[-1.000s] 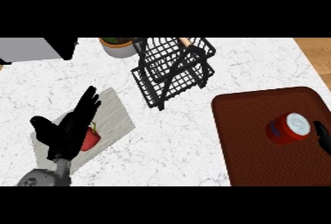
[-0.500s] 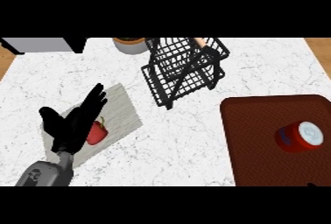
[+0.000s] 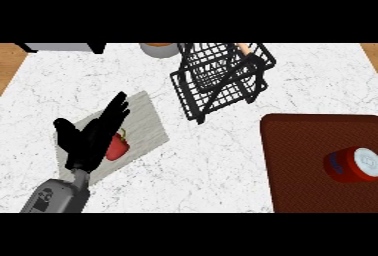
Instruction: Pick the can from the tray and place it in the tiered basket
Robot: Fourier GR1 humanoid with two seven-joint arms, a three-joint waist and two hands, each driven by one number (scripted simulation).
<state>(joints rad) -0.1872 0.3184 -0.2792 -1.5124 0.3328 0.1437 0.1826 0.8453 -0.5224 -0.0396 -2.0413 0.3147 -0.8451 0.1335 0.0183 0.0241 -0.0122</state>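
Note:
A red can (image 3: 353,166) with a white top and a blue patch lies on the dark red tray (image 3: 303,160) at the right edge of the head view. The black wire tiered basket (image 3: 220,77) stands at the back, left of the tray's far corner. My left hand (image 3: 92,135) is open with straight fingers at the lower left, over a grey cutting board, far from both the can and the basket. The right hand does not show.
A red bell pepper (image 3: 117,147) lies on the grey cutting board (image 3: 144,125), partly hidden by my left hand. A grey pot (image 3: 159,49) stands at the back edge, left of the basket. White marble counter (image 3: 214,165) lies between board and tray.
The view has shifted so that everything sits farther right. The right hand, visible beside the can one second ago, is out of view. The left hand keeps its open pose.

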